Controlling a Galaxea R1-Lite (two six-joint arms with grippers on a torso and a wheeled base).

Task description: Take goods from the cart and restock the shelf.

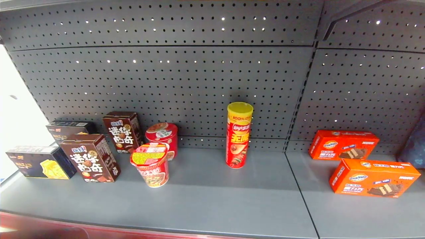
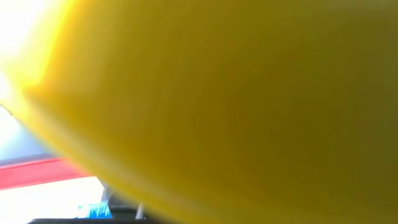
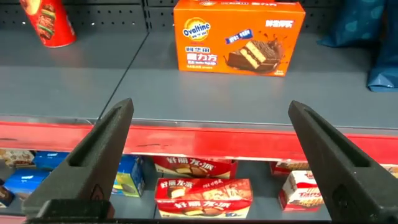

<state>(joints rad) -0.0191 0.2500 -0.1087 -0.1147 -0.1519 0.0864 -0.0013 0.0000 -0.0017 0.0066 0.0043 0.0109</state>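
Firstly, head view: grey metal shelf [image 1: 206, 199] carries goods in front-to-back pairs, labels facing out, probably for shoppers. Dark flat boxes [image 1: 40, 162], brown cartons [image 1: 91, 157] and red noodle cups [image 1: 151, 166] at left, orange cake boxes [image 1: 373, 177] at right. Tall red chip can with yellow lid [image 1: 238, 136] stands alone mid-shelf; bare room in front and on both sides, likely restock slot.
Left wrist view: blurred yellow surface [image 2: 236, 106] close to lens; left pincer partly closed, probably gripping something.
Right wrist view: right pincer [image 3: 210, 106] released wide, empty, near red shelf lip [image 3: 205, 140]; lip is edge to clear.

Print on chip can [image 1: 239, 134], orange boxes [image 1: 374, 177] — left unread.
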